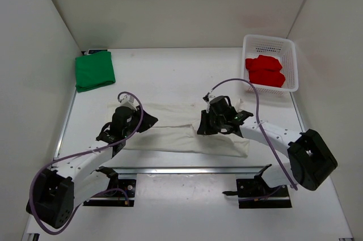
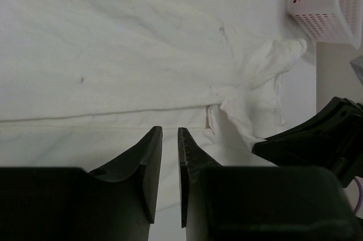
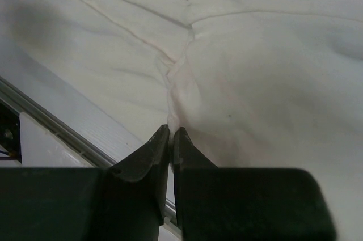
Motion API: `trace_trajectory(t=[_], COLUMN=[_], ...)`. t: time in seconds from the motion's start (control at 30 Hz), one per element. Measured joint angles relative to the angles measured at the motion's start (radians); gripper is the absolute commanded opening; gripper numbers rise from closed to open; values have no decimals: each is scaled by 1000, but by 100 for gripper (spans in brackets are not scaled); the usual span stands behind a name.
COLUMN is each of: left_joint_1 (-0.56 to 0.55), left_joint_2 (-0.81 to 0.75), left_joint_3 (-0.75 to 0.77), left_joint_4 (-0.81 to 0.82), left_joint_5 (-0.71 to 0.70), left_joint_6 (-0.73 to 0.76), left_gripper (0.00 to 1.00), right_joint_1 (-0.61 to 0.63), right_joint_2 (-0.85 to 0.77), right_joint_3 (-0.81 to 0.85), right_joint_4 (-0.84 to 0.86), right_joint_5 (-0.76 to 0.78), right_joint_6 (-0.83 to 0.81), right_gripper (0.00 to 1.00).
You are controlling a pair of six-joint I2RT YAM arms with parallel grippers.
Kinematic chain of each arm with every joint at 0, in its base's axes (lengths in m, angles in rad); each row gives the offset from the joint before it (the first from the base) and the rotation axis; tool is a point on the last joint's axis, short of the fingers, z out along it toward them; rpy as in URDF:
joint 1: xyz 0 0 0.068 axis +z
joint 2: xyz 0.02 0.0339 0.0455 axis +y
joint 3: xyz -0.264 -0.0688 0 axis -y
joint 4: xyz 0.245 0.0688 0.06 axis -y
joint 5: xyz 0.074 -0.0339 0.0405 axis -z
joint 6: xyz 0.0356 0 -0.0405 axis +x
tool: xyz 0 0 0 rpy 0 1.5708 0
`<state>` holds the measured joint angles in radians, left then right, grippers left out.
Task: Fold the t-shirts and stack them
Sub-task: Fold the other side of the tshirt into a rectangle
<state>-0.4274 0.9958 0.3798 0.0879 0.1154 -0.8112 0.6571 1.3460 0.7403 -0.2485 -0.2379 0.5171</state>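
The off-white t-shirt [image 1: 181, 139] lies as a long, partly folded band across the middle of the table. My left gripper [image 1: 148, 121] hovers at its left part. In the left wrist view [image 2: 170, 133] the jaws stand a narrow gap apart over the cloth [image 2: 113, 54], with nothing between them. My right gripper [image 1: 201, 127] is at the band's middle. In the right wrist view [image 3: 171, 130] it is shut on a pinched ridge of the off-white cloth [image 3: 255, 54]. The green t-shirt [image 1: 95, 71] lies folded at the back left. The red t-shirt [image 1: 265, 71] lies in the basket.
The white mesh basket [image 1: 289, 48] stands at the back right and shows in the left wrist view [image 2: 323, 3]. A metal rail [image 1: 187, 170] runs along the table's near edge, close under the right gripper [image 3: 68, 127]. White walls enclose the table.
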Motion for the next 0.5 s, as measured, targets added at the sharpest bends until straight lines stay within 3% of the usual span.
trace_trajectory(t=[0.33,0.5], left_joint_1=[19,27], left_joint_2=[-43,-54], left_joint_3=[-11,-11], left_joint_4=[0,-5], left_joint_5=[15,19], left_joint_6=[-18,-18], left_gripper=[29,29], right_joint_1=[112,121], right_joint_2=[41,44], right_joint_3=[4,-3], right_joint_4=[-20,-15], right_joint_5=[64,56], right_joint_6=[50,70], right_gripper=[2,21])
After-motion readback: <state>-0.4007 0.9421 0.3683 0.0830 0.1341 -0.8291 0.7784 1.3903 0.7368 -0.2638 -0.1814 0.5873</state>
